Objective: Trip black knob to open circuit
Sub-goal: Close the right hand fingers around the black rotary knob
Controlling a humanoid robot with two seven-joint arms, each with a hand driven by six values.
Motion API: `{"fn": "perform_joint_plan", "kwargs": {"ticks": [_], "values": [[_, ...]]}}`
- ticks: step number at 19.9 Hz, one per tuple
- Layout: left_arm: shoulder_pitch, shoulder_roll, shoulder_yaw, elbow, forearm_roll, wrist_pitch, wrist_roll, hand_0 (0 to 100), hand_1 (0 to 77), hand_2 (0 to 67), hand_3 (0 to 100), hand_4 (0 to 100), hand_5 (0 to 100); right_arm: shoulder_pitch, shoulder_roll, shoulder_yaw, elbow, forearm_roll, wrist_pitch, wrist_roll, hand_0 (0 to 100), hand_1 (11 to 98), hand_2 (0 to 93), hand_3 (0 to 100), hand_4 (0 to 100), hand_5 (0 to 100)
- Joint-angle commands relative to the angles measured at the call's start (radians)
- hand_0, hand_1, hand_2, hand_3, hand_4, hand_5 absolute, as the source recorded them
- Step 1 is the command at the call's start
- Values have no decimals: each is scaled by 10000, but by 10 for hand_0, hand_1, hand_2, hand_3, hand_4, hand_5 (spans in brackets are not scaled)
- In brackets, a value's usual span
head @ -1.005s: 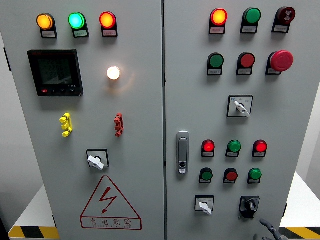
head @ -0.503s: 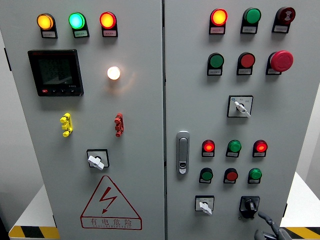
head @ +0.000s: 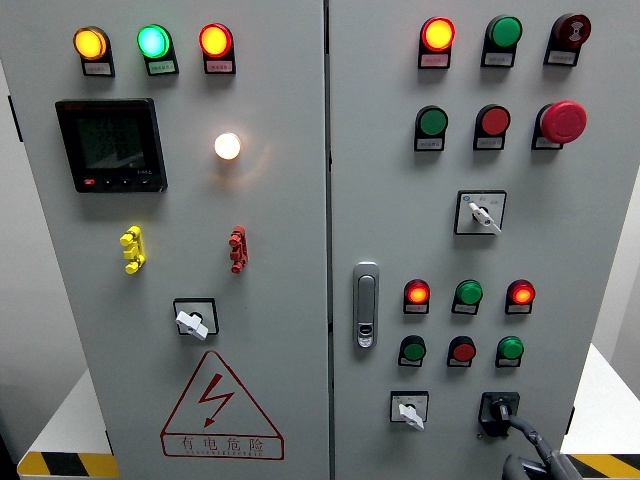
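Nearly there: right robot hand (head: 528, 452), coming up from bottom-right corner, has one outstretched finger (head: 520, 431) touching black knob (head: 498, 410) just above-left of it, not gripping anything, so reach looks done but the trip/turn itself prob. still to do.

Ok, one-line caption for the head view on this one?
Right hand reaches up from the lower right toward the black knob on the grey control cabinet.
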Motion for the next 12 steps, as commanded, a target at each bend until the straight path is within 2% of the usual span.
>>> {"fn": "perform_joint_plan", "kwargs": {"ticks": [1, 4, 6, 11, 12], "values": [[2, 1, 0, 0, 0, 0, 0, 0, 33, 129, 214, 67, 16, -100, 48, -88, -56, 0, -17, -3, 1000, 659, 6, 884, 933, 1000], [2, 1, 0, 0, 0, 0, 0, 0, 33, 129, 214, 67, 16, -162, 64, -89, -88, 0, -63, -3, 1000, 658, 6, 884, 933, 1000], [2, -15, 0, 0, 0, 0, 0, 0, 32, 129, 214, 67, 16, -162, 48, -134, -72, 0, -63, -3, 1000, 656, 6, 884, 934, 1000], [2, 1, 0, 0, 0, 0, 0, 0, 32, 129, 214, 67, 16, -146, 63, -196, -88, 0, -63, -3, 1000, 651, 7, 886, 936, 1000], [2, 1, 0, 0, 0, 0, 0, 0, 32, 129, 214, 67, 16, -146, 48, -211, -103, 0, -63, -3, 1000, 650, 7, 887, 936, 1000]]}}
